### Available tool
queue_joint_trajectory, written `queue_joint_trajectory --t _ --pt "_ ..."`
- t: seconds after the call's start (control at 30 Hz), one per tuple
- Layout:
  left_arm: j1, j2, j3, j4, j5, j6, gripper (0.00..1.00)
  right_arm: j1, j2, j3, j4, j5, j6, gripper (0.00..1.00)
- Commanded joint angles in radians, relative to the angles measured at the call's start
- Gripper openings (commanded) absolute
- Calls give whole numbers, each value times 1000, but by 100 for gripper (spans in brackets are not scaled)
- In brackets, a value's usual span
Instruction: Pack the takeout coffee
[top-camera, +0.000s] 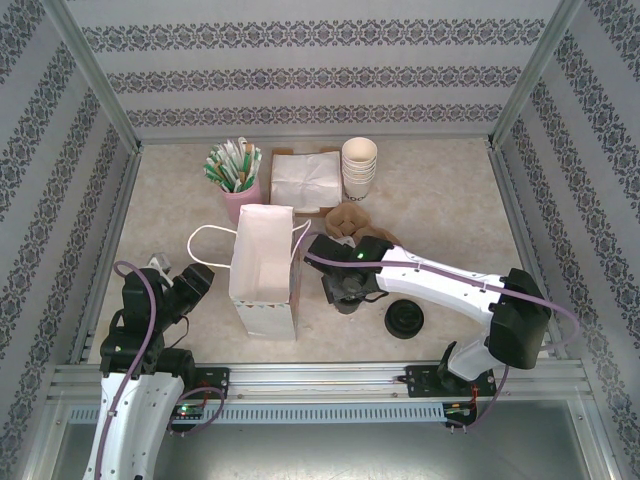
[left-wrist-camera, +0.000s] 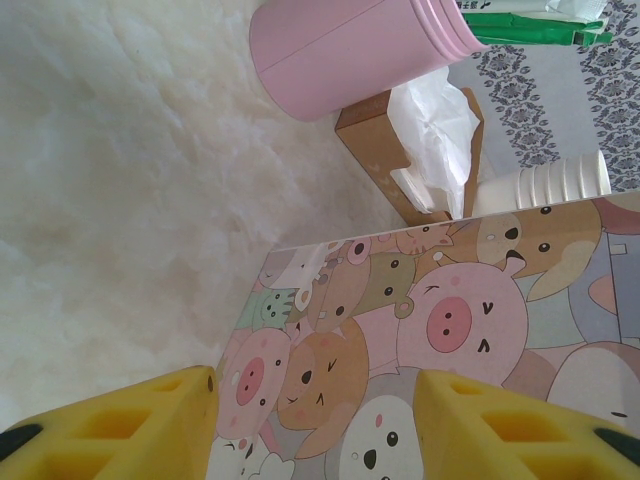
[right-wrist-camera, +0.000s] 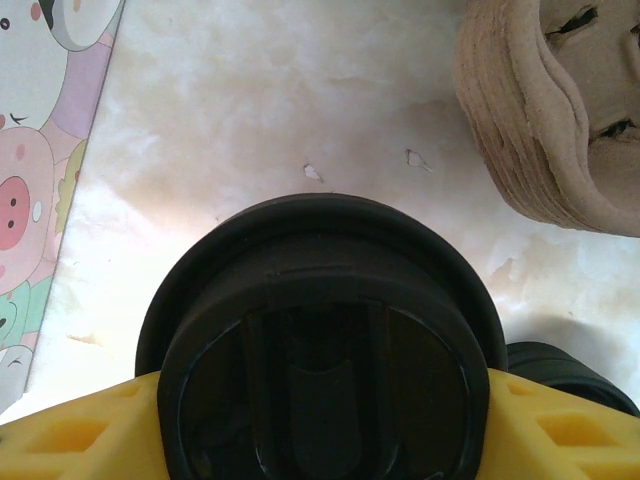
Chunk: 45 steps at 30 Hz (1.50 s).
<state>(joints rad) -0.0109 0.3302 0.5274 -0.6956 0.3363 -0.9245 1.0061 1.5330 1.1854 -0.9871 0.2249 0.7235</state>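
Worktop: beige; bag upright nr centre;
R gripper: clamped on takeout coffee beside bag;
L gripper: fingers apart, facing bag

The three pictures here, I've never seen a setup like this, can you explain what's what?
It's a robot with two arms bolted to a table. The wide picture looks down from above; the other two come from cameras on each wrist, the yellow blocks being pincer fingers. On the table: a cartoon paper bag, a pink cup of packets, napkins, stacked cups, cardboard carriers and a loose lid. The right pincer looks closed around a lidded coffee cup beside the bag. The left pincer is open, empty, facing the bag.
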Motion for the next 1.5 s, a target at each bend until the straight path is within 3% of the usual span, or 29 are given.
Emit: queue_joint_trajectory --t 0.0,0.37,0.73,0.93,1.13,1.47 --pt "14 -5 -6 0 -9 18 55 2 121 -151 -90 -145 -56 59" --pt "15 -10 -4 -5 -7 16 55 -42 -32 -107 -35 -127 -340 64" --pt "14 -15 -3 -7 -11 16 55 -109 -186 -139 43 -266 -611 67" --pt "14 -18 -5 -10 -13 16 55 -109 -212 -109 4 -280 -674 70" --pt "14 -20 -8 -3 -14 15 55 -109 -220 -137 -4 -212 -752 71" --pt "14 -22 1 -13 -20 19 55 -108 -239 -122 19 -216 -734 80"
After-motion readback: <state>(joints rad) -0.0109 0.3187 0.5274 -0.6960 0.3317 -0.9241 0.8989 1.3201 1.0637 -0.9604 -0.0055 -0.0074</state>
